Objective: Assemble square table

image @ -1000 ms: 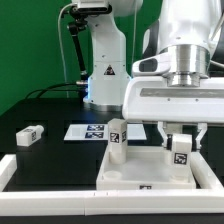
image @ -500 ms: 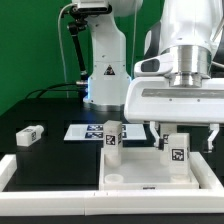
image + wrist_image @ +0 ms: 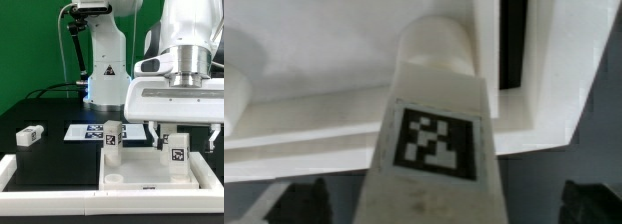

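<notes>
The white square table top (image 3: 140,172) lies tray-like at the front, also visible in the wrist view (image 3: 313,110). Three stubby tagged legs stand upright on it. One leg (image 3: 113,134) is at its back corner on the exterior view's left. Another leg (image 3: 178,149) stands between my fingers and fills the wrist view (image 3: 438,140). My gripper (image 3: 181,138) (image 3: 438,205) is open, a dark finger (image 3: 589,205) apart from the leg on each side. A fourth leg (image 3: 28,135) lies loose on the black table at the exterior view's left.
The marker board (image 3: 82,131) lies flat behind the table top. A low white border rail (image 3: 8,168) runs along the front and the exterior view's left. The robot's base (image 3: 105,70) and cables stand at the back.
My jaws have spread wide and let go of the leg between them. That leg still stands upright on the table top.
</notes>
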